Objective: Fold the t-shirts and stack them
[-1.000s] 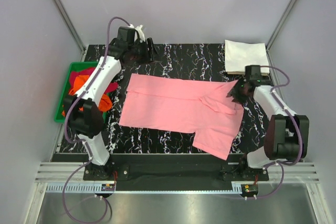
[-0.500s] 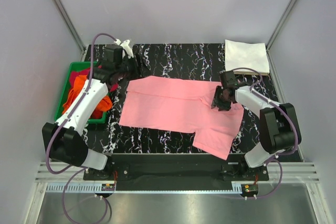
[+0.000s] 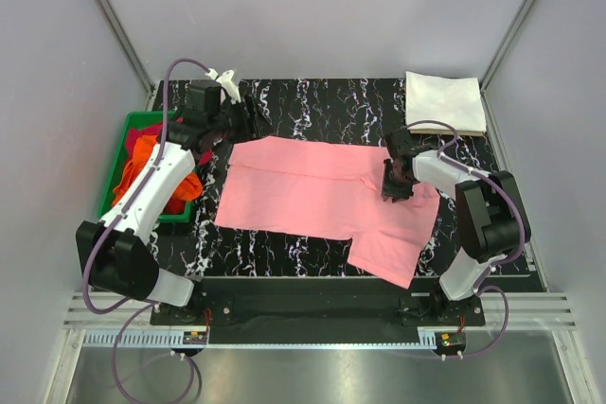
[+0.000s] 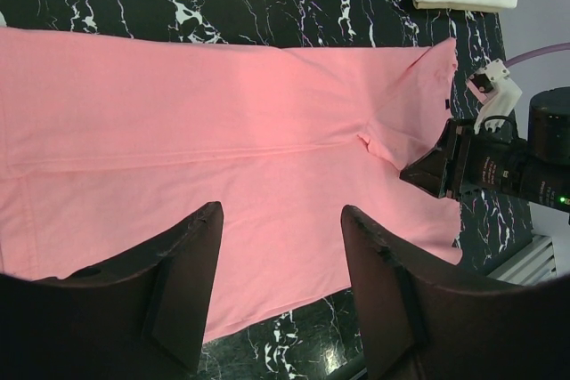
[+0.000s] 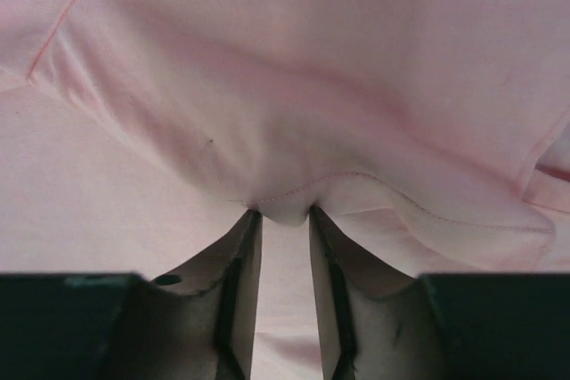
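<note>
My right claw is nearly closed, with a pucker of hem from the pink shirt sitting right between the tips. I can't tell if it's actually clamped. The rest of the shirt is spread out on all sides of it. My worry is that a nip that thin could slip out on the lift, or catch one layer and drag the fold crooked. Meanwhile my left claw hangs partly open and empty over the shirt's other end, so nothing pins that side.
</note>
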`<state>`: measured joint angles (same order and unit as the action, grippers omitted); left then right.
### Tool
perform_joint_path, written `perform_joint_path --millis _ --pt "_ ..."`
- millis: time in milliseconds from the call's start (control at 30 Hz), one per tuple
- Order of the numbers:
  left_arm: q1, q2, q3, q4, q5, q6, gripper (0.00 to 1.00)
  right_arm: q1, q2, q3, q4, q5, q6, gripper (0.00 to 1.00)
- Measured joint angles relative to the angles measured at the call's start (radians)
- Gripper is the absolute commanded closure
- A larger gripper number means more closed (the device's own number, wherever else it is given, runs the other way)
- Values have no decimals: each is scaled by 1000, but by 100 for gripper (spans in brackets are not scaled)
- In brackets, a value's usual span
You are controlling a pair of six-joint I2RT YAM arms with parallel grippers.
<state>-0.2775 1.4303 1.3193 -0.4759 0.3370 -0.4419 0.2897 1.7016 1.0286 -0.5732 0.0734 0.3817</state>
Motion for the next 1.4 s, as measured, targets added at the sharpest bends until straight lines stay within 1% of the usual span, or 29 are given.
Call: perform_joint_path --millis 33,133,167,233,267,333,533,700,933,1133,1233,1400 --pt "0 0 0 0 0 0 39 3 3 2 0 8 -3 72" --pt "0 1 0 0 0 0 39 10 4 10 -1 22 -13 78" --pt "0 2 0 0 0 0 39 11 5 13 -1 24 -17 85" --pt "0 6 0 0 0 0 39 13 10 22 -2 27 -24 91" --pt "0 9 0 0 0 0 39 13 13 26 -3 32 -24 96" --pt "0 14 0 0 0 0 39 15 17 33 -9 40 -26 99" --pt "0 25 0 0 0 0 39 18 16 73 -87 39 -11 100" --pt "1 27 0 0 0 0 39 18 0 82 -136 35 40 100" --pt "2 47 0 0 4 0 38 19 -4 100 -160 24 109 100" --pt "-9 111 0 -2 33 0 38 19 -4 137 -158 13 148 100" --pt "-42 145 0 -5 49 -2 38 20 -2 151 -156 13 158 100" --pt "-139 163 -2 -2 55 -32 38 18 6 168 -158 31 167 100"
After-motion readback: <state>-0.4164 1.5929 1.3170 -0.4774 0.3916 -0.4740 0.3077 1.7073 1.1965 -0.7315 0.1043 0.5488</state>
